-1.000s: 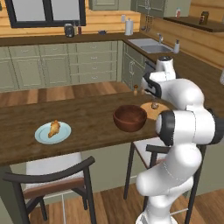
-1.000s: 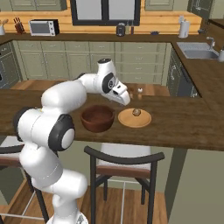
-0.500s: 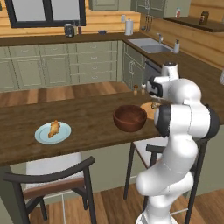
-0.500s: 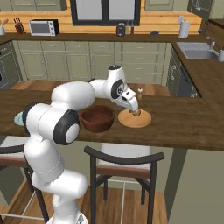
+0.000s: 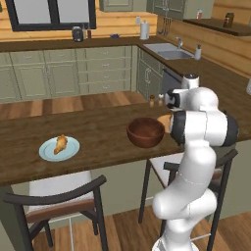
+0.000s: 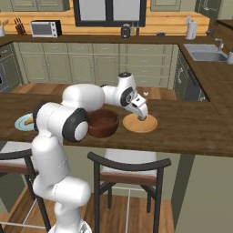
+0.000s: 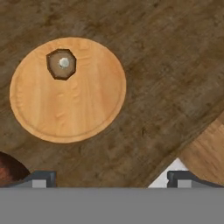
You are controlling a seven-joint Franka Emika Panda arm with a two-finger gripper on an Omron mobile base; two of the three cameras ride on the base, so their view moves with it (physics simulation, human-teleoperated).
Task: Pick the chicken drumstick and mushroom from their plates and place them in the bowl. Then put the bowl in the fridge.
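Clearly almost all of the task is left. On the long wooden desk (image 5: 98, 135) the dark wooden bowl (image 5: 145, 132) stands with nothing visible inside it. The chicken drumstick (image 5: 61, 143) lies on its pale blue plate (image 5: 71, 150) at the far left end, well apart from the bowl. The mushroom (image 7: 61, 64) sits near the rim of the tan-orange plate (image 7: 78, 105), which lies just beside the bowl on its other side. Neither food piece is picked up, and the bowl's trip to the fridge comes after both.

The gripper (image 6: 142, 114) hangs over the tan-orange plate, and its jaws stand wide apart with nothing between them; I judge the mushroom is the first target.

From the left base view the arm's own bulk covers most of the tan-orange plate, while the blue plate and drumstick show plainly. The right base view shows the tan plate whole. The hand view gives the mushroom's exact spot, off-centre on the plate.
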